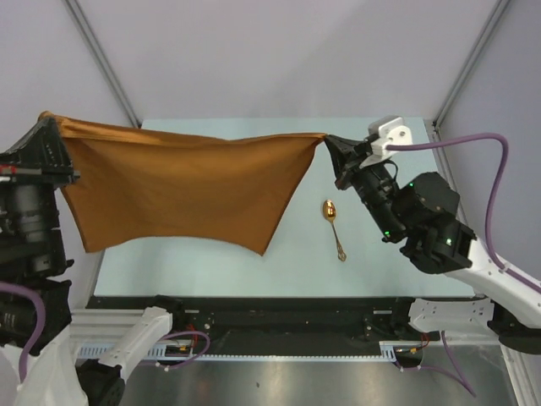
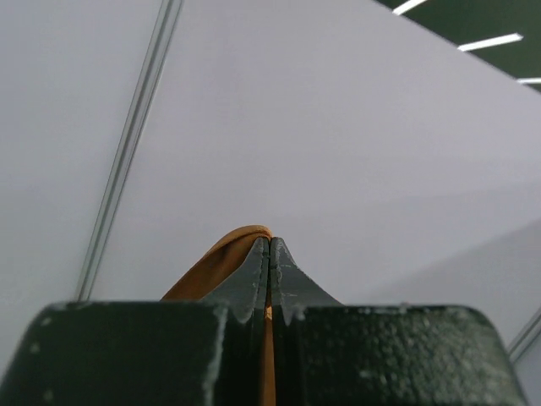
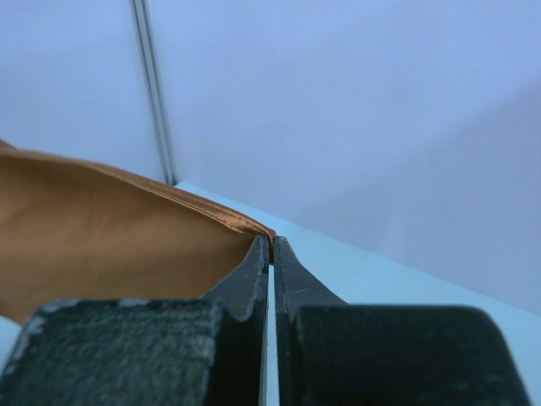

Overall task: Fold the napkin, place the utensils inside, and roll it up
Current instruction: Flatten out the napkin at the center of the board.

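Left gripper (image 2: 270,243): shut on one top corner of the napkin (image 1: 177,190), raised well to the left of the spoon (image 1: 332,225).
Right gripper (image 3: 271,241): pinched on the other top corner, near the spoon, above its bowl.
Napkin: hung stretched between both grippers, left of the spoon.
Spoon: lay on the table (image 1: 211,262), apart from the cloth.
Slip risk: only hem sat in the fingertips, so pulling the arms apart could free a corner.
Snag risk: on lowering, the loose point nearest the spoon might drape over it or drag it.

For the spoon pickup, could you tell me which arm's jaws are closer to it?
The right arm: its jaws pinch the napkin corner near the spoon; the left arm holds the far corner.
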Robot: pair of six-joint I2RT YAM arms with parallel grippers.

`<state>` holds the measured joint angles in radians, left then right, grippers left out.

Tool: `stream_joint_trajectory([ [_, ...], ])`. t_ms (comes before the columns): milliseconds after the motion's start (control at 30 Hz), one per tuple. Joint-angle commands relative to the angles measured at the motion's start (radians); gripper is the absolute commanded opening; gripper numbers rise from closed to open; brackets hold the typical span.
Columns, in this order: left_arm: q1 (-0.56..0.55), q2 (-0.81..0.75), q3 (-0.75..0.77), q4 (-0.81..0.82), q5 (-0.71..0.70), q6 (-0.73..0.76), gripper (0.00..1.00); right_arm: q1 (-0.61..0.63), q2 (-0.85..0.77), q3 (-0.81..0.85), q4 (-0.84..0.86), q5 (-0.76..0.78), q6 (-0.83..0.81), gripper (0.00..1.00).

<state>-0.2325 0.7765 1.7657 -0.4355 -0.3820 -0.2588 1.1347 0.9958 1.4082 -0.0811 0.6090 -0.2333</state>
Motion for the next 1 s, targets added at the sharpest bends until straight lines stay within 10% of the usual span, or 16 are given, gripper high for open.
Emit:
stream_joint_trajectory([
  [0, 0.009, 0.086, -0.021, -0.103, 0.006, 0.035, 0.01, -0.001, 0.024, 0.046, 0.044, 0.006, -0.069, 0.0],
  [967, 0.009, 0.02, 0.003, -0.117, 0.054, 0.018, 0.02, 0.1, -0.003, 0.127, 0.07, 0.07, -0.231, 0.0],
])
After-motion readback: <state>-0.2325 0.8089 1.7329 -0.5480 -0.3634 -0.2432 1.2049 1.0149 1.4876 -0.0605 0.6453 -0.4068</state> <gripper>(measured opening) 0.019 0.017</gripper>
